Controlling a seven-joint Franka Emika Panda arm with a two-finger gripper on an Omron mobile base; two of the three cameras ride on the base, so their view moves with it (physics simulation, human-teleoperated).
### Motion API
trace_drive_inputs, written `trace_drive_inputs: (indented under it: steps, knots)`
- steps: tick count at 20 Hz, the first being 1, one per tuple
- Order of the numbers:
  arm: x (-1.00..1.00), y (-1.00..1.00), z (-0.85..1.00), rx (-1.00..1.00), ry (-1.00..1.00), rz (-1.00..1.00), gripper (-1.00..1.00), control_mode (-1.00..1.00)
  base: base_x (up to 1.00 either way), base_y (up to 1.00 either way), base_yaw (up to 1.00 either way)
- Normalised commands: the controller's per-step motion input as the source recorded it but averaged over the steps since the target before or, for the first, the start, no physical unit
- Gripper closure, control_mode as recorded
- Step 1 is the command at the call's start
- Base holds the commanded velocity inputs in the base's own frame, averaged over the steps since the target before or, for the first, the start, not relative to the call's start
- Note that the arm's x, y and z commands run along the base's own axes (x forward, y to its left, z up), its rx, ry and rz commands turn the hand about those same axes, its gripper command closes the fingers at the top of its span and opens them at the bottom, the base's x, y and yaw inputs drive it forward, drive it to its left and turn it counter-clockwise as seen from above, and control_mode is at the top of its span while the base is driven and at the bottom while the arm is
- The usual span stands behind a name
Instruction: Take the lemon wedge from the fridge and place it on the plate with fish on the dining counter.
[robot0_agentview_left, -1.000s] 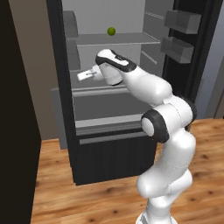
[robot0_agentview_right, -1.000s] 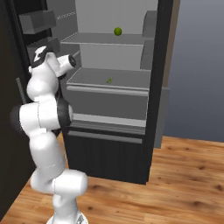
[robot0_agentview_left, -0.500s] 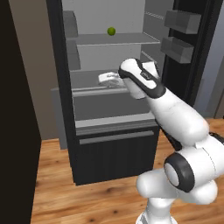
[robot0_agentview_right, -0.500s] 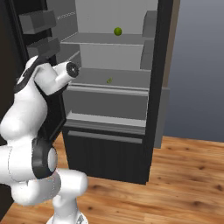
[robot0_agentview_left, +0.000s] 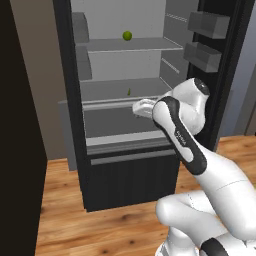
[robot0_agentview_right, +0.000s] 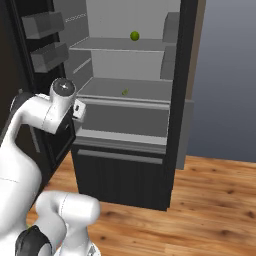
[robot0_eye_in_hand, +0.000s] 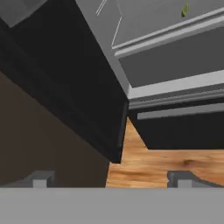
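Lemon wedge (robot0_agentview_left: 128, 92) sits on the fridge's (robot0_agentview_right: 125, 90) middle shelf, untouched, up and well beyond your claw (robot0_eye_in_hand: 109, 178). You can see the claw's two tips spread wide with nothing between them, pointing down past the fridge's lower drawer front at the wooden floor (robot0_eye_in_hand: 166, 164). Compared with a second ago, the arm has moved lower in front of the fridge, its elbow now folded low. A round green fruit (robot0_agentview_left: 127, 35) rests on the top shelf.
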Motion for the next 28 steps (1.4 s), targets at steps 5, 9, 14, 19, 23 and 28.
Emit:
trace_drive_inputs:
  steps: [5,9,14,19,23,28]
  knots:
    - [-0.38,-0.69,-0.01,-0.23,0.41,-0.3,-1.0,-1.0,0.0,0.0,0.0]
    - [-0.02,-0.64,-0.11,-0.26,0.07,-0.22,-1.0,-1.0,0.0,0.0,0.0]
    - [0.0,-0.06,-0.03,-0.02,-0.09,-0.01,-1.0,-1.0,0.0,0.0,0.0]
    - [0.0,-0.21,-0.01,-0.12,-0.26,0.0,-1.0,-1.0,0.0,0.0,0.0]
    - [0.0,0.0,0.0,0.0,0.0,0.0,-1.0,-1.0,0.0,0.0,0.0]
    - [0.36,0.2,0.0,0.0,0.0,-0.01,-1.0,-1.0,0.0,0.0,0.0]
